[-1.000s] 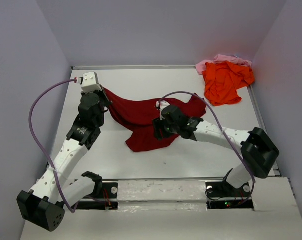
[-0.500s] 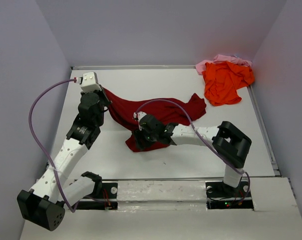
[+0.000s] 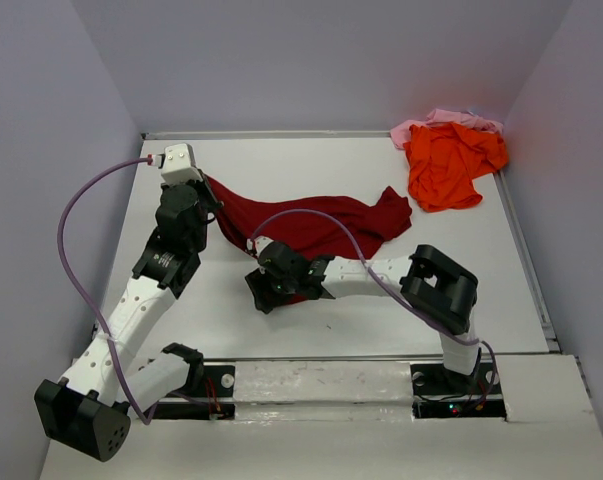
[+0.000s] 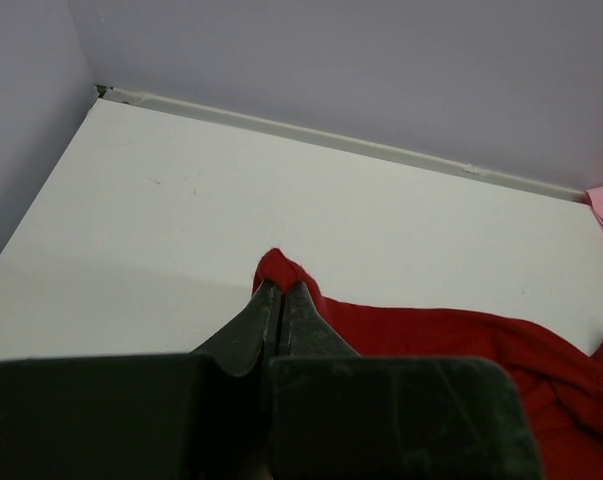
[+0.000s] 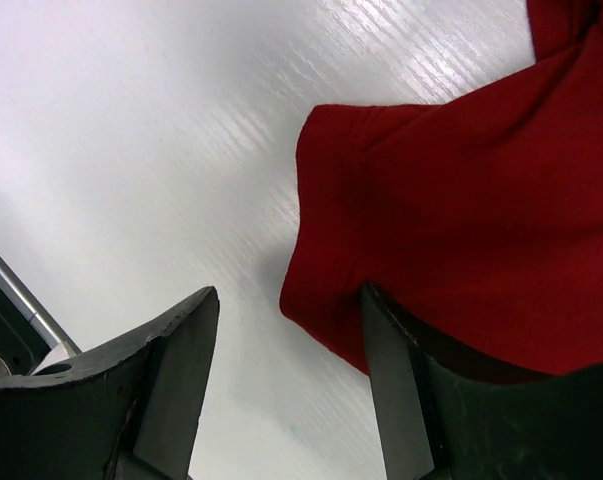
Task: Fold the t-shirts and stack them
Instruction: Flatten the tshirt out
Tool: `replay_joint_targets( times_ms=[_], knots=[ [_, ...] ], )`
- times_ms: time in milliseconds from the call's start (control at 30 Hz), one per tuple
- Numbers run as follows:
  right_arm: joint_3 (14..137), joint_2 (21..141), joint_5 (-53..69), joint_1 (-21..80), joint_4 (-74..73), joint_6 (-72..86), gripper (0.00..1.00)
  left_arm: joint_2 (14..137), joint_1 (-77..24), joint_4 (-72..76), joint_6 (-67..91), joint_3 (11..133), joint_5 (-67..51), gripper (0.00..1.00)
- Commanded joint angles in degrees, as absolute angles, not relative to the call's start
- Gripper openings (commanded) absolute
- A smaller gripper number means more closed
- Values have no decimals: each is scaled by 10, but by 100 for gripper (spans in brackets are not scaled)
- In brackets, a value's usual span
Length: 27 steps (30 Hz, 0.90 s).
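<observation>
Sprawling rumpled over the middle of the tabletop [image 3: 281,165], the maroon t-shirt [image 3: 316,222] ran from my left pincer across toward the right, with one lobe of cloth reaching back toward my bases. My left pincer [image 3: 209,192] was clamped shut on the shirt's left end; from that wrist I saw the two fingers [image 4: 251,325] pressed together and a small fold of red cloth poking out past their tips. My right pincer [image 3: 261,295] sat low at the near lobe with its jaws apart and nothing between them yet. From that wrist, one finger [image 5: 176,350] stood over bare tabletop and the other over the shirt's edge, the hem falling in the gap. Whether that finger touched the cloth I could not tell. Well apart, in the far right corner, the orange t-shirt [image 3: 446,165] lay bunched, and the pink t-shirt [image 3: 431,122] showed just behind it, against the back wall [image 3: 311,60].
</observation>
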<state>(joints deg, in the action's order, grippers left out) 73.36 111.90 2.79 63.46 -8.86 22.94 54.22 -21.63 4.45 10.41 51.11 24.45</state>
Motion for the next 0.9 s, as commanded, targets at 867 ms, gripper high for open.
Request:
replay_joint_targets(
  times_ms=[867],
  knots=[
    [719,1162,18,638,-54,259,29,533,-210,70,112,514,234,0]
  ],
)
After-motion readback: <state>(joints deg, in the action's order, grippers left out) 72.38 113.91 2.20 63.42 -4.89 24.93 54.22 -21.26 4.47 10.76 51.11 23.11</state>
